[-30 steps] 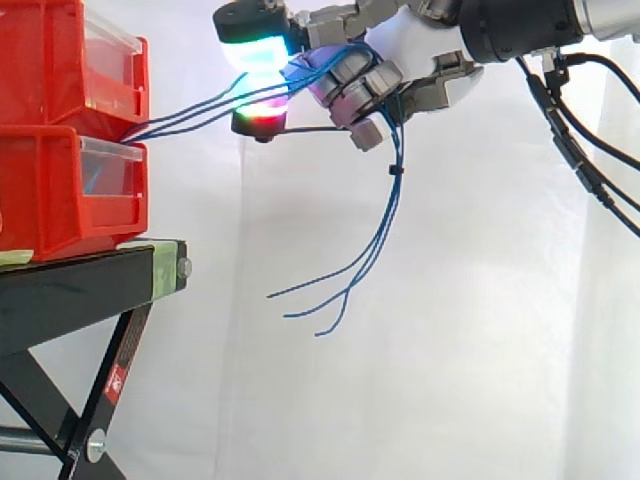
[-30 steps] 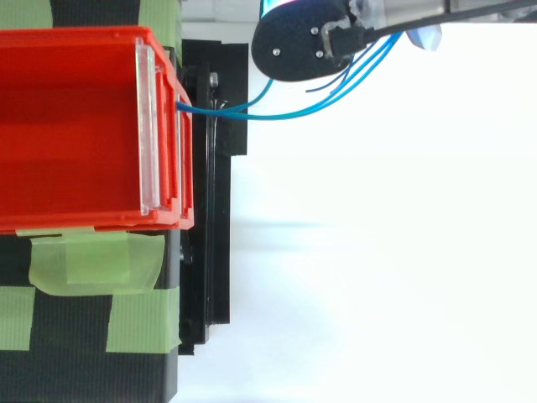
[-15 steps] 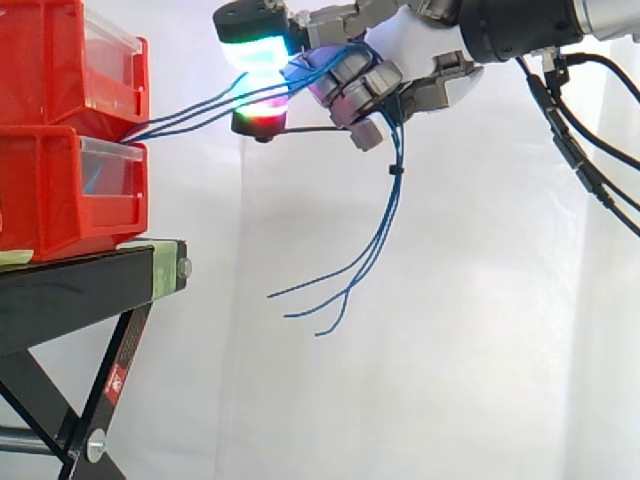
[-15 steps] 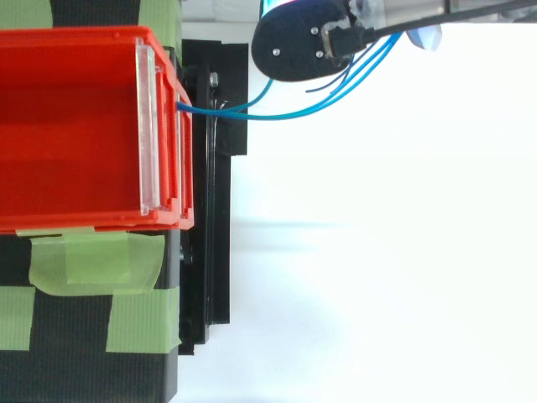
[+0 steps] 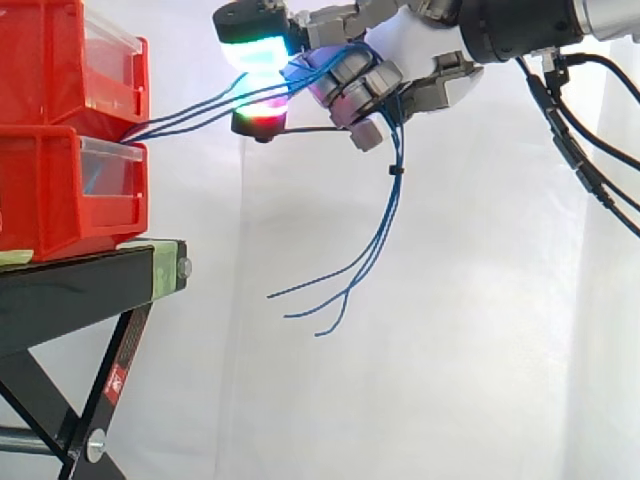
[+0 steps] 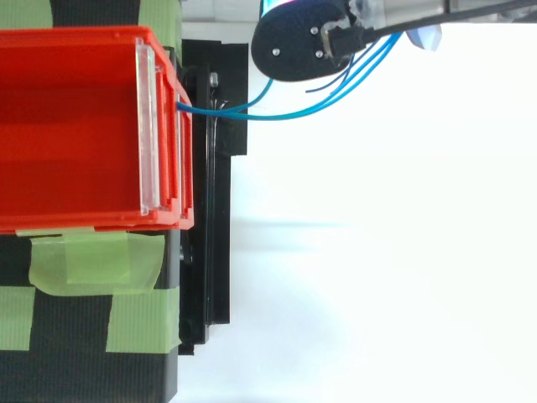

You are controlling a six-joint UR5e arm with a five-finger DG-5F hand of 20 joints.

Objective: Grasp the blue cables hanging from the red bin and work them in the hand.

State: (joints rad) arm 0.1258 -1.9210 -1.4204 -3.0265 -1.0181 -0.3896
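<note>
Several blue cables (image 5: 190, 115) run from the gap between the stacked red bins (image 5: 70, 130) up and to the right into my hand (image 5: 400, 60). My hand is high in the side view, to the right of the bins, with its fingers curled round the cables. Glowing fingertips (image 5: 255, 50) sit one above the other, with some of the cables passing in front of the lower one. Past the hand the loose ends (image 5: 370, 250) hang down and trail left in the air. In the top view the cables (image 6: 277, 113) leave the bin front (image 6: 180, 109) and pass under my hand (image 6: 302, 38) at the upper edge.
The bins stand on a black stand (image 5: 90, 280) with green tape (image 6: 84, 260) on its top. A white curtain hangs behind. Open air lies below and to the right of the hand.
</note>
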